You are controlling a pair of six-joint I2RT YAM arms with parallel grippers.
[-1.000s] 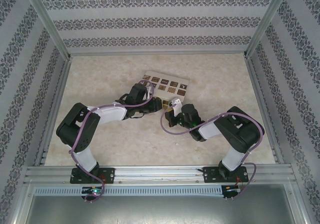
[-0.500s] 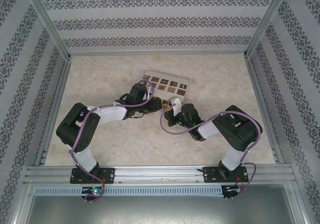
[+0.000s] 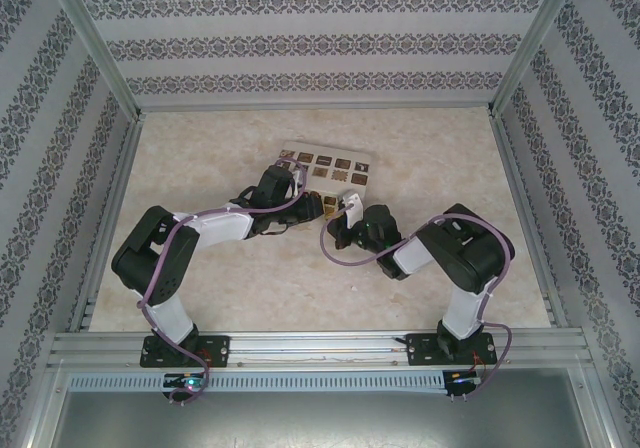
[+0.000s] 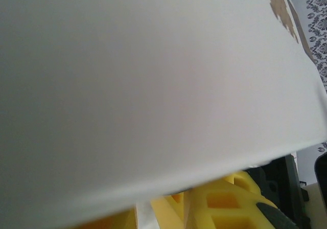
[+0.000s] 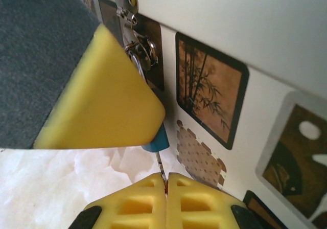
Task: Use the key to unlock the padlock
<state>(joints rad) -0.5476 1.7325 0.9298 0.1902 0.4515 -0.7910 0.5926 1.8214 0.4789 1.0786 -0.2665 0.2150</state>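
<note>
Right gripper [image 5: 166, 189], fingers pressed together on the key [image 5: 160, 167], its shaft running straight up from the fingertips into the blue padlock [image 5: 158, 143] just above, hung on the white box's [image 5: 230, 24] hasp [image 5: 134, 29]; left gripper's [image 3: 308, 206] finger [image 5: 102, 101] overlies the padlock, grip indiscernible.

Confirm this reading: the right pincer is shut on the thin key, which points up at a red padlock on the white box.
The padlock is blue, not red: the right wrist view shows its blue corner below a yellow finger. The rest stands: the right pincer is shut on the thin key, which points up at the padlock on the white box.
</note>
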